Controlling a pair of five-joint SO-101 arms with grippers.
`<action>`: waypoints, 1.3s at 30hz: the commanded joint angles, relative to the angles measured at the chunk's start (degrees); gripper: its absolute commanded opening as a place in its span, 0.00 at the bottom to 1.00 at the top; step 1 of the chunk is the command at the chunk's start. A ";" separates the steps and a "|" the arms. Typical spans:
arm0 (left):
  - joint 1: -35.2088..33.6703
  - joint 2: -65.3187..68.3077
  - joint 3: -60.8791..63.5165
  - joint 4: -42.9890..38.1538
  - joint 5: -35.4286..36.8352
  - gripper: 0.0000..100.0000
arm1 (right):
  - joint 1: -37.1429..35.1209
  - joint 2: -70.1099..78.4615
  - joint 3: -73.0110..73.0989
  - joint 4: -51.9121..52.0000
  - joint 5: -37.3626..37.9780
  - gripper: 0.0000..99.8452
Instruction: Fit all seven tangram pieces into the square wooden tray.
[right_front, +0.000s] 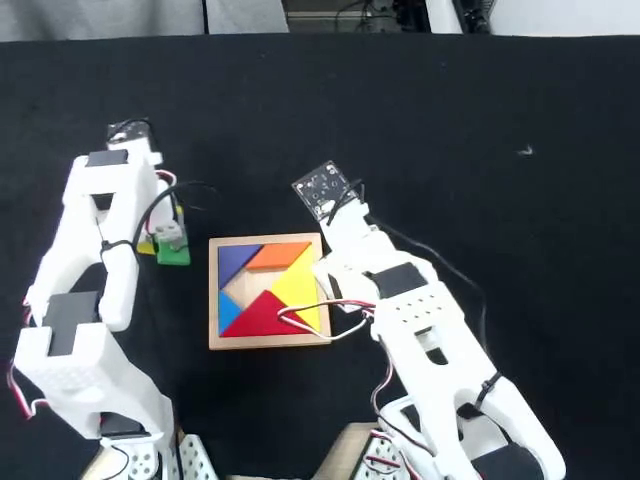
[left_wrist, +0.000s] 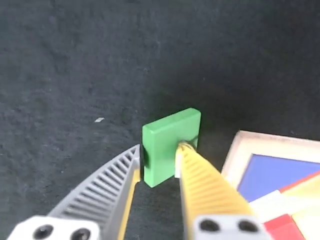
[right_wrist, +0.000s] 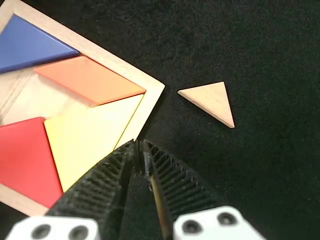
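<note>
The square wooden tray (right_front: 265, 343) holds five of the seven pieces: a dark blue triangle (right_front: 235, 262), an orange parallelogram (right_front: 280, 256), a large yellow triangle (right_front: 297, 287), a large red triangle (right_front: 265, 315) and a small light blue triangle (right_front: 228, 312). A patch of bare tray floor shows among them.

Two pieces are left outside. The green square (left_wrist: 167, 132) sits between the left gripper's (left_wrist: 160, 150) jaws, which are open around it and not yet gripping it, just beside the tray's corner. The small bare-wood triangle (right_wrist: 210, 101) lies flat on the cloth, out beyond the tips of the right gripper (right_wrist: 140, 145) and a little apart from the tray rim. The right jaws are pressed together with nothing in them, and their tips are over the tray's edge by the yellow triangle.

I judge the task well past halfway, with the square and the last triangle still to seat in the gap.

The worktop is covered in black cloth. Past its far edge are pale panels and some dark equipment with cables.
</note>
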 joint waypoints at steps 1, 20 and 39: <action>3.65 -0.88 -2.15 0.26 0.70 0.18 | -0.62 -1.71 -0.40 -0.97 0.62 0.01; 11.30 -0.97 -3.30 2.55 0.70 0.19 | -0.62 -1.71 -0.40 -0.97 0.62 0.01; 10.95 -2.99 0.84 -4.13 0.26 0.19 | -0.62 -1.80 -0.40 -0.97 0.62 0.01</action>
